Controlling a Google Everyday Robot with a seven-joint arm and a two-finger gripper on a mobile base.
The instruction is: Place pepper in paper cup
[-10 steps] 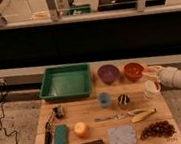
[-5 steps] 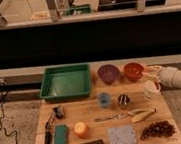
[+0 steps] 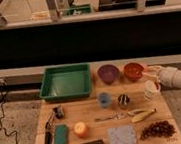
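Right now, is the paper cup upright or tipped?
Upright: the paper cup stands, mouth showing toward the camera, at the table's right edge. The tool sits just above it.

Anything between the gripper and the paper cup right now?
Nothing visible. The gripper is at the table's right edge, directly above the paper cup, with no object between them. The orange bowl sits just to its left, clear of the path.

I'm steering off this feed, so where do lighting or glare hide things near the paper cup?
Camera view: dim, warm and soft throughout. The gripper blends into the pale arm above the paper cup, so its outline is lost. The pepper cannot be made out. The band behind the green tray is nearly black, and the window above shows reflections.
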